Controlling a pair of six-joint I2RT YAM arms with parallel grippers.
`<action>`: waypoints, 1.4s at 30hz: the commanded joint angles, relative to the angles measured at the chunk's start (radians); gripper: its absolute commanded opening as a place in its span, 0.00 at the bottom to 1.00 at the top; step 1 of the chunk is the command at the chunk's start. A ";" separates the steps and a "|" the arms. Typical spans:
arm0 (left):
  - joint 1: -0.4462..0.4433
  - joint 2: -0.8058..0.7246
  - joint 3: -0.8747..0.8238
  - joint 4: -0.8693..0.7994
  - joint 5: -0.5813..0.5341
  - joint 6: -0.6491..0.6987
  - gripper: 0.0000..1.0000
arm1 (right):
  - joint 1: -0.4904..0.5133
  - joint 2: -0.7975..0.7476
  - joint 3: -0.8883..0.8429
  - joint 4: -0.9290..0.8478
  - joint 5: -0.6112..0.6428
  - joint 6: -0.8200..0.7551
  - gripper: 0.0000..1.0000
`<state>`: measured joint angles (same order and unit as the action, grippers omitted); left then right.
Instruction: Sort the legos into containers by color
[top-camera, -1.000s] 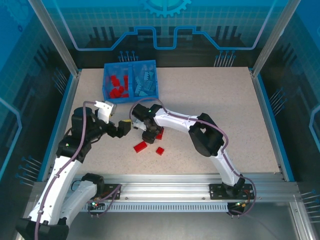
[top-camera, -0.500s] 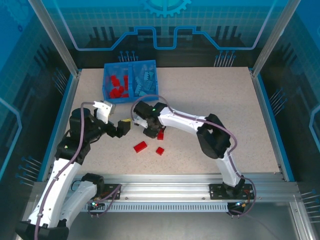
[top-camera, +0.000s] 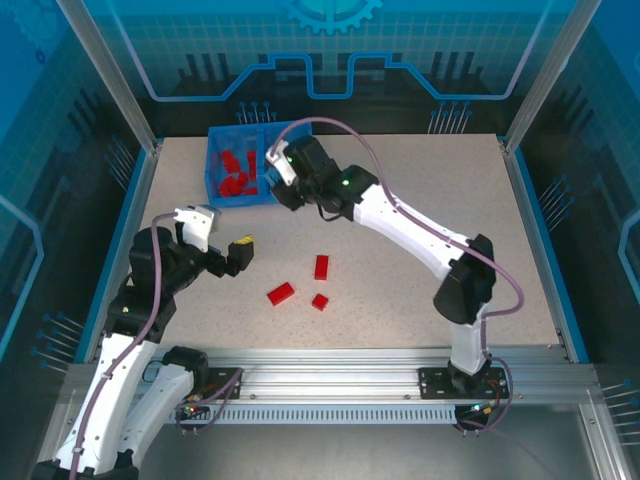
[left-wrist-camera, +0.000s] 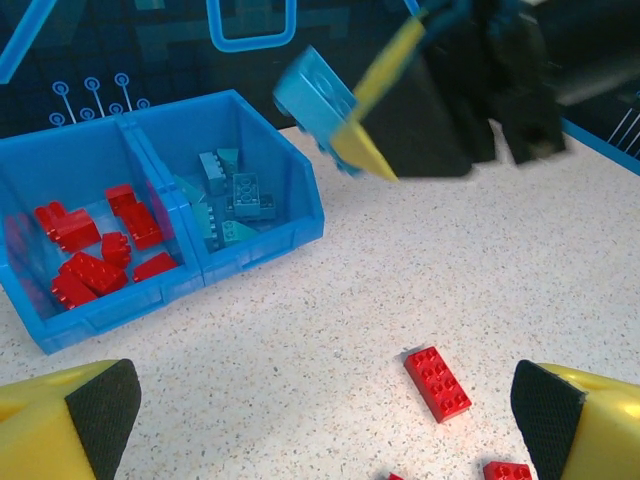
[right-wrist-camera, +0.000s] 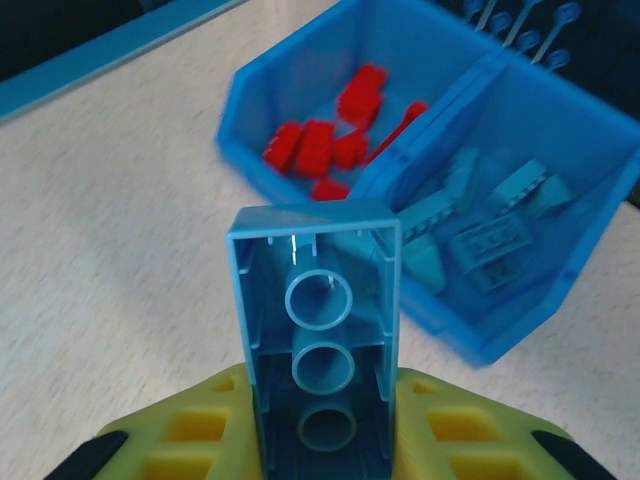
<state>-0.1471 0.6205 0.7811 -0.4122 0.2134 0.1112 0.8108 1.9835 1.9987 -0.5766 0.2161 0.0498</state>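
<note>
Right gripper (right-wrist-camera: 320, 450) clamped on blue brick (right-wrist-camera: 315, 300), at near edge of bin (left-wrist-camera: 262, 262). Brick likely light, rigid, slick; pinch flat long sides. Left gripper (left-wrist-camera: 322, 410) wide open, empty, well short of bin.

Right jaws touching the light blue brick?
Touching. Right wrist view: right gripper is shut on the light blue brick, yellow jaws against both its sides.

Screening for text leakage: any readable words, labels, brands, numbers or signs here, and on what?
No readable text in these views.
Backdrop panels: gear and circuit graphics, no lettering.
Red legos, light blue lego, blue bin: stud marks, if any, too small to read.
</note>
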 joint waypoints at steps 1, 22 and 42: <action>0.004 0.000 -0.017 0.032 -0.013 -0.001 0.99 | -0.038 0.154 0.128 0.028 0.091 0.042 0.31; 0.024 0.064 -0.005 0.040 0.020 -0.036 0.99 | -0.139 0.765 0.861 0.250 0.114 -0.102 0.68; 0.039 0.203 0.040 0.020 -0.078 -0.152 0.99 | -0.103 -0.289 0.066 -0.387 -0.395 0.058 1.00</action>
<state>-0.1165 0.7921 0.7815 -0.3874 0.1856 0.0250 0.6872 1.7828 2.2089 -0.8165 -0.0067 0.0696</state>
